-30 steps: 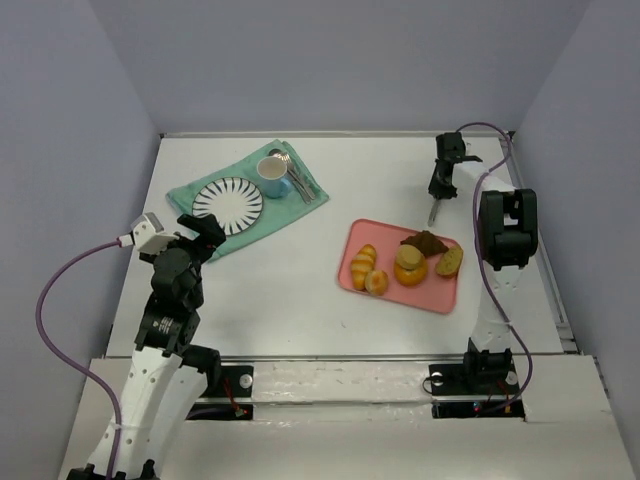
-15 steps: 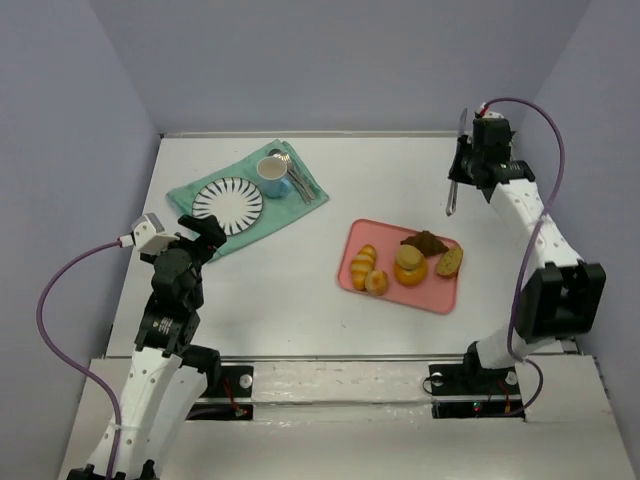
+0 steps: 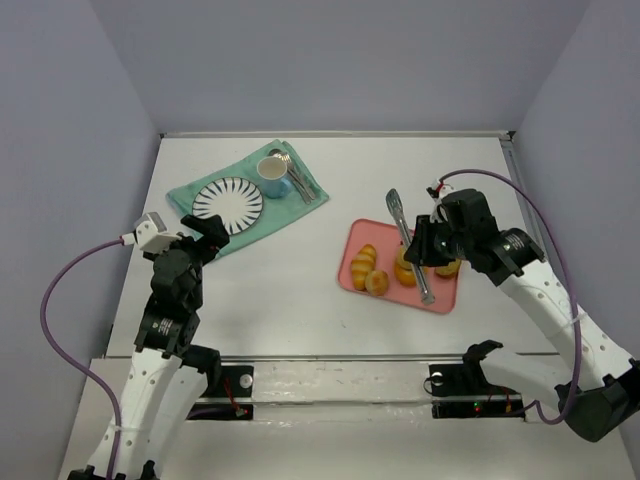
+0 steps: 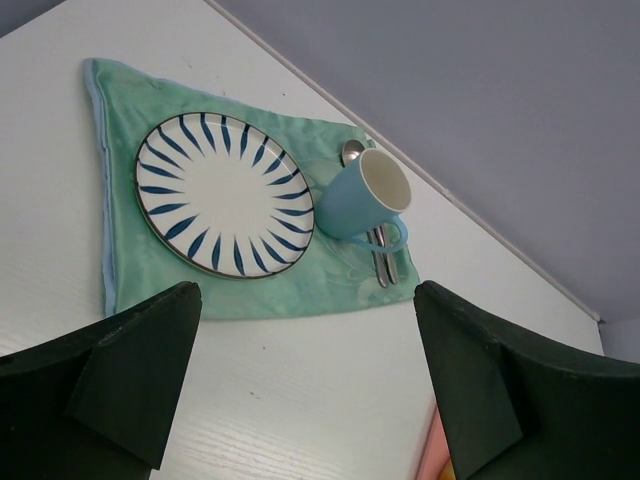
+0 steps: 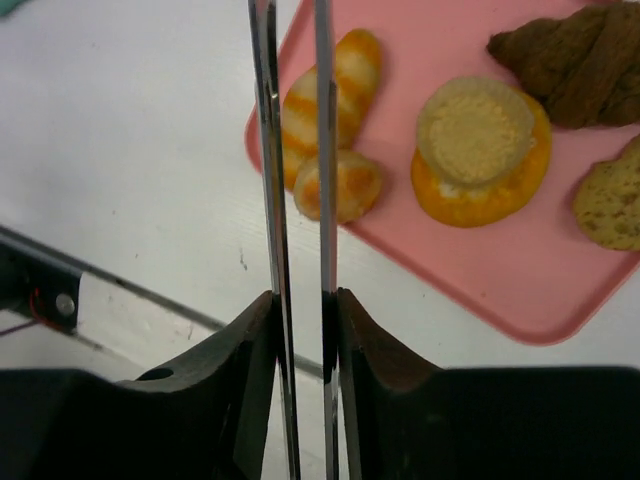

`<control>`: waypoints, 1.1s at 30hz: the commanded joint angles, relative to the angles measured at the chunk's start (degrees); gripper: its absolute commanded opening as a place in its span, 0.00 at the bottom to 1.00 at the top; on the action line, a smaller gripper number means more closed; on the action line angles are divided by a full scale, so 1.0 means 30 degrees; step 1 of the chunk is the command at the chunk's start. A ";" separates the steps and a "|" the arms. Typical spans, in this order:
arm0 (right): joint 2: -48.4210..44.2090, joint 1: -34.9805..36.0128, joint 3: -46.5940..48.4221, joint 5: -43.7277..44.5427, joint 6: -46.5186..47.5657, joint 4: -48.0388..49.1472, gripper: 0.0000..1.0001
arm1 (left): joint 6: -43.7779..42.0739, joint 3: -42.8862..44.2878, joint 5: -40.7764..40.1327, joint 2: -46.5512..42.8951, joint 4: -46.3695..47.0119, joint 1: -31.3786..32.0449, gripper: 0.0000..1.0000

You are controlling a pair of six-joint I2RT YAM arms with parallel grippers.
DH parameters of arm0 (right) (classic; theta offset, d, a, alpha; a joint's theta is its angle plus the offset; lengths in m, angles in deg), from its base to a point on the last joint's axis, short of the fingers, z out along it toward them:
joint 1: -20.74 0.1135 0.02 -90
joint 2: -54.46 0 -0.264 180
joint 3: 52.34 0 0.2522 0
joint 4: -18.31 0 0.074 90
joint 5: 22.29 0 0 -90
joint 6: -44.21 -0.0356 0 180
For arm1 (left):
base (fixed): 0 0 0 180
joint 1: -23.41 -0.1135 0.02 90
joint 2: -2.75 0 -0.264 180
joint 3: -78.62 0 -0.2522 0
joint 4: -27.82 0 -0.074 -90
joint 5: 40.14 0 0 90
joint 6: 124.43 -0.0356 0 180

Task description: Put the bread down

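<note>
Two-arm station seen from the near table edge outward. At near left, the left gripper (image 4: 308, 295) is held above the white table (image 3: 290, 290) with its fingers spread wide and nothing between them. At near right, the right gripper (image 5: 298, 300) is clenched on a pair of slim metal tongs (image 3: 408, 245), whose two blades are pressed almost parallel and lie slanted over the pink rectangular tray (image 5: 480, 265). The bread (image 5: 338, 186), a small round golden-orange bun, is found by the tray's near-left edge, touching the end of the longer ridged golden loaf (image 5: 325, 88). Further in, the larger round orange bun (image 5: 480, 150), the seeded slice (image 5: 610, 200) and the dark brown twisted pastry (image 5: 570, 60) are set. The bread is not yet touched by the tongs. It is judged to be light and probably soft, with a smooth rounded crust liable to roll or to slip from smooth metal; a light squeeze across its widest part is therefore advised, entered from the side clear of the loaf, once the blades are allowed to spread. At far left, a white plate with dark blue rays (image 4: 225, 195), a light blue mug (image 4: 360, 200) and a spoon (image 4: 352, 150) are laid on a green cloth (image 4: 250, 300).
</note>
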 commanded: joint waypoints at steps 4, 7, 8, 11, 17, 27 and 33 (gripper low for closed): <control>-0.0081 0.0336 0.0091 -0.4736 0.0441 -0.3771 0.46 | 0.0051 0.0409 0.0157 -0.0197 0.1030 -0.0061 0.99; -0.0052 0.0338 0.0355 -0.5354 0.0529 -0.4620 0.49 | 0.0080 0.0409 0.0040 -0.0109 0.1030 -0.0061 0.99; -0.0023 0.0338 0.0471 -0.5208 0.0529 -0.4913 0.50 | 0.0109 0.0409 0.0011 -0.0080 0.1001 -0.0061 0.99; 0.0123 0.0338 0.0824 -0.4097 0.0675 -0.5822 0.50 | 0.0197 0.0351 0.0127 0.0067 0.1059 -0.0061 0.99; 0.0474 0.0338 0.0648 -0.3333 0.1026 -0.5912 0.56 | 0.0197 0.0438 0.0244 0.0331 0.1060 -0.0061 0.99; 0.1352 0.0338 0.1204 -0.1897 0.1524 -0.6585 0.60 | 0.0197 0.0439 0.0186 0.0506 0.1060 -0.0061 0.99; 0.2027 0.0338 0.1469 -0.0670 0.1642 -0.7376 0.61 | 0.0197 0.0380 0.0157 0.0653 0.1088 -0.0061 0.99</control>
